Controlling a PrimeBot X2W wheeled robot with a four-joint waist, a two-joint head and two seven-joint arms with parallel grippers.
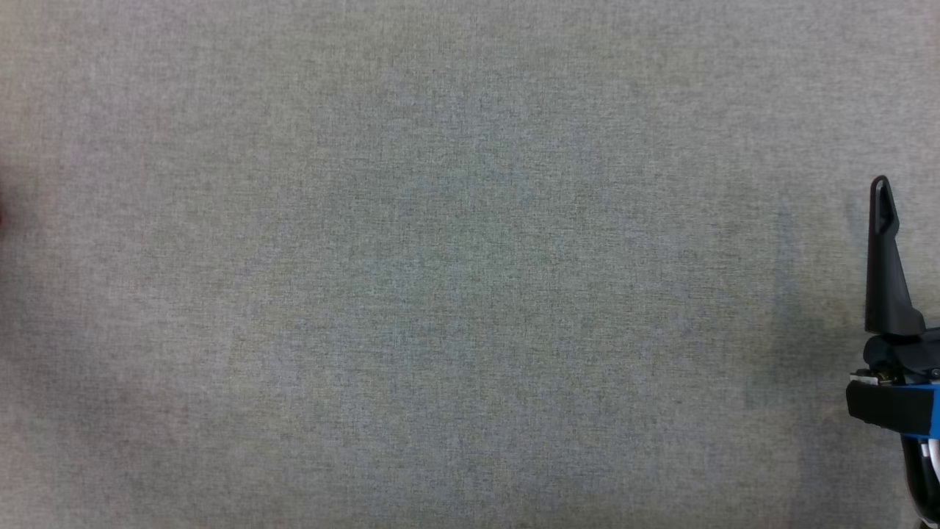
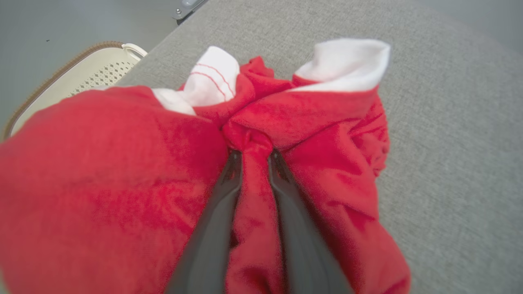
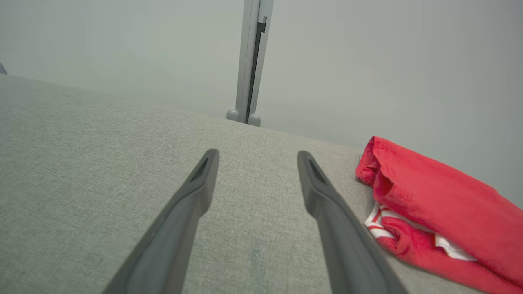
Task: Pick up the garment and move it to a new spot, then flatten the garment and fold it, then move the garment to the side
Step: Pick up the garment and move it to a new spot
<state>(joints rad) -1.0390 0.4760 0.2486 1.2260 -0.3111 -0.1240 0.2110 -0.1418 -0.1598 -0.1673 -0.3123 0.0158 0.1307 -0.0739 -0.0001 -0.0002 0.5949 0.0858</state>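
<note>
Garment [image 2: 102,183], red, white trim, bunched, pinched by left pincer [image 2: 254,156]

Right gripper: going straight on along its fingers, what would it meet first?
Probably bare grey table, with the metal post beyond its far edge; depth is unclear. A red garment lies off to the side, clear of the right gripper.

Grey fabric tabletop [image 1: 440,294]; metal post [image 3: 250,61] behind its edge; cream perforated basket [image 2: 96,73] w/ brown rim beside.

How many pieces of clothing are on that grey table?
2: a crumpled red garment with white trim and a separate folded red one, lying near the edge of the grey fabric-covered table. Another could be hidden under them.
</note>
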